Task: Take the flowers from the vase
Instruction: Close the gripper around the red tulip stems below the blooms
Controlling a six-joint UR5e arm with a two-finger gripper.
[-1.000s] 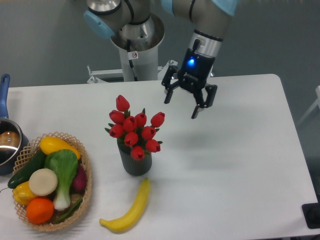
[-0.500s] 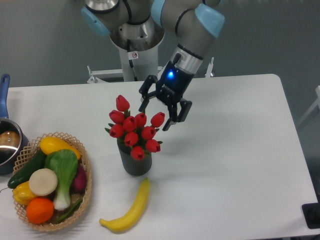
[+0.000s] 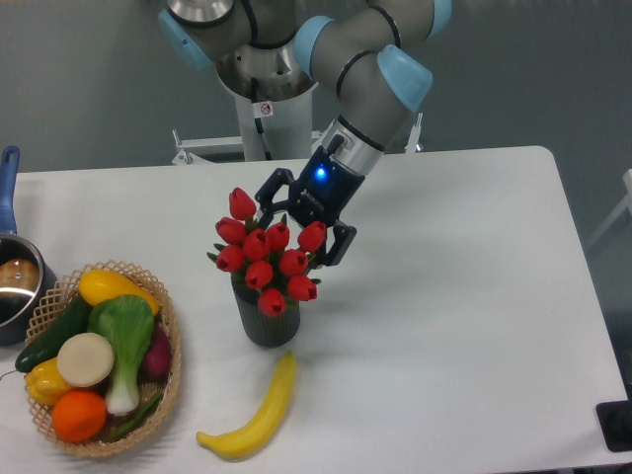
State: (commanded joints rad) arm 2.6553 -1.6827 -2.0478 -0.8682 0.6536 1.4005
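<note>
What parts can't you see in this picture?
- The stems of the flowers: hidden inside the vase.
- The gripper: its fingertips are behind the buds, so contact can't be judged.
- The pot: cut off by the left edge.
- The food low in the basket: covered by the pieces on top.
- A dark object at the right edge: cut off, too little to name.

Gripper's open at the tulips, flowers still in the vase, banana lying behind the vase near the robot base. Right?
Not quite. The banana lies in front of the vase, toward the near table edge, not behind it by the robot base. The rest holds: the camera view shows the gripper open at the top of the flowers, which sit in the vase.
</note>
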